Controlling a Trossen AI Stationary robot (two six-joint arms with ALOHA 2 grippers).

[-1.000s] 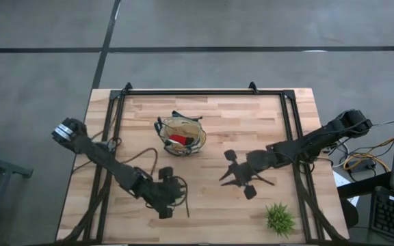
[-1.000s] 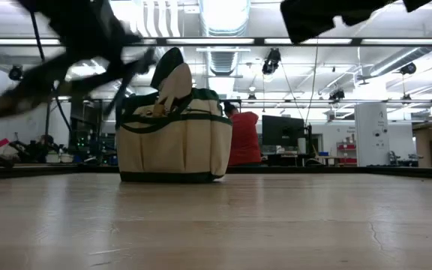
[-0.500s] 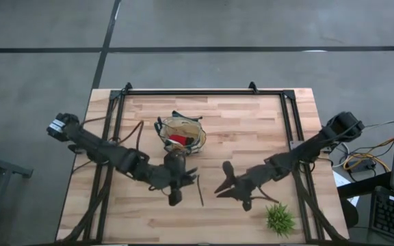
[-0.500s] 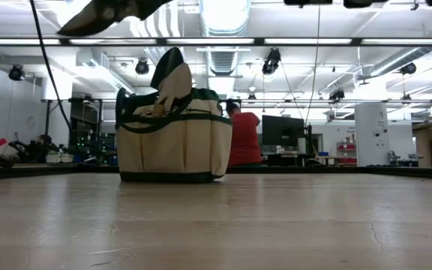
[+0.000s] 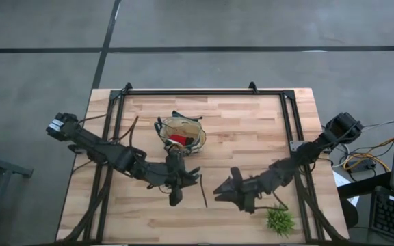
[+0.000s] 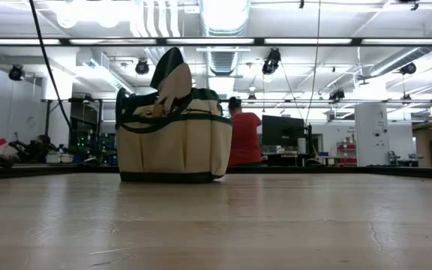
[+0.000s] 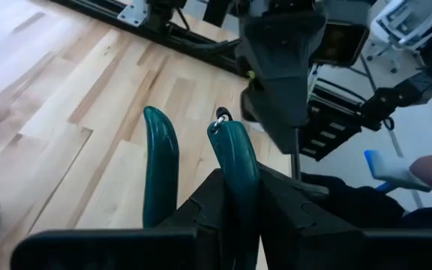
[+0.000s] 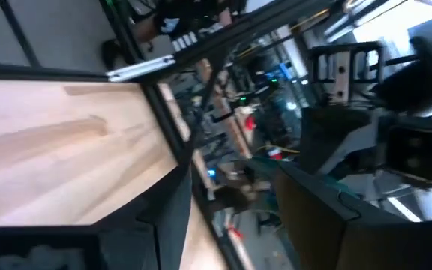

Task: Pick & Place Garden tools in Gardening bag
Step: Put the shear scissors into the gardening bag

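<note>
Bag (image 6: 173, 142): we see tan fabric, dark green trim.
Pruners (image 7: 231, 161): we see teal-green handles.
Red item (image 5: 178, 140): red.
Table (image 5: 238, 130): light wood planks.
Plant (image 5: 279, 220): green.

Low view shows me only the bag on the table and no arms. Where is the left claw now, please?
Observer: From above, the left claw hangs over the table on the near side of the bag.
Operator: Does it hold something?
Observer: Yes, it is shut on the green-handled pruners.
Operator: And the right claw?
Observer: The right claw is open, not far from the small green plant.
</note>
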